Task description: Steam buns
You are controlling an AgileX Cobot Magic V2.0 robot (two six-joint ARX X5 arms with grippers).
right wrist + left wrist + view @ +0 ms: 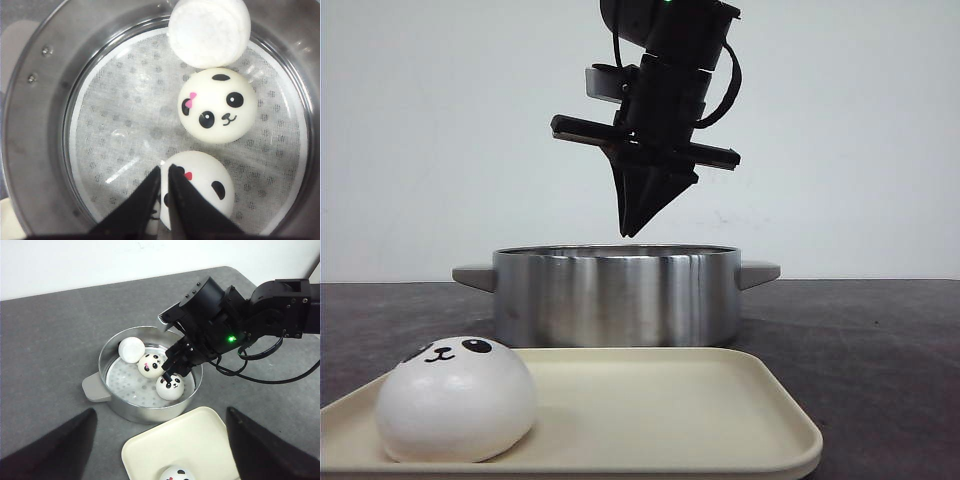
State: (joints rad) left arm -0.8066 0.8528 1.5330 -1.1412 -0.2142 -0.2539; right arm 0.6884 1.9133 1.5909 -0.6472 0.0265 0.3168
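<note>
Three of the buns point(218, 106) lie inside the steel pot point(616, 295) on its perforated liner, one tipped so its plain underside shows, while the fourth bun point(456, 400) sits on the cream tray point(720, 420) in front of the pot. The right gripper point(632, 228) hangs above the pot, jaws nearly together and holding nothing. The left gripper point(160, 440) seems wide apart, though only its dark fingers show.
</note>
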